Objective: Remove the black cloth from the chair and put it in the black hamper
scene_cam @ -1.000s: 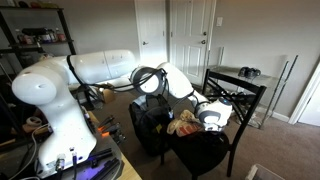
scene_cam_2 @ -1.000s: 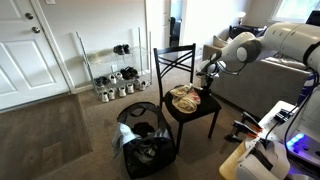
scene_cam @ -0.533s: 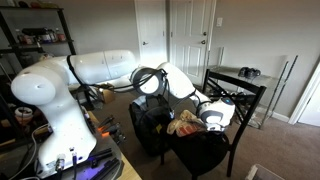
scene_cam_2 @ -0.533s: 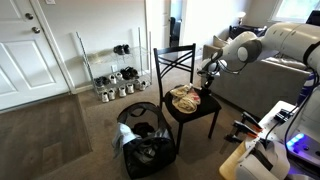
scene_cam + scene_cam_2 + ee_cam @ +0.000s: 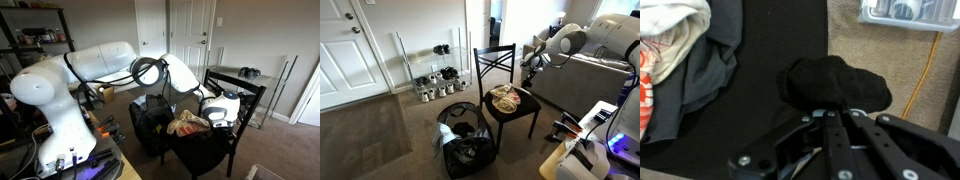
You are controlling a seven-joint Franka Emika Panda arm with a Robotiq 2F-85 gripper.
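pinching black cloth (image 5: 836, 82) | tool (image 5: 836, 114) clamped together on its bunched edge | over chair (image 5: 760, 90) seat

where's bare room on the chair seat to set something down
In the wrist view, bare seat runs between the grey cloth and the black cloth, widening toward the lower left. The carpet right of the seat is open. Crowded: the clothes pile at the upper left.

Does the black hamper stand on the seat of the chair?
No, in an exterior view the black hamper stands on the carpet beside the chair, not on its seat.
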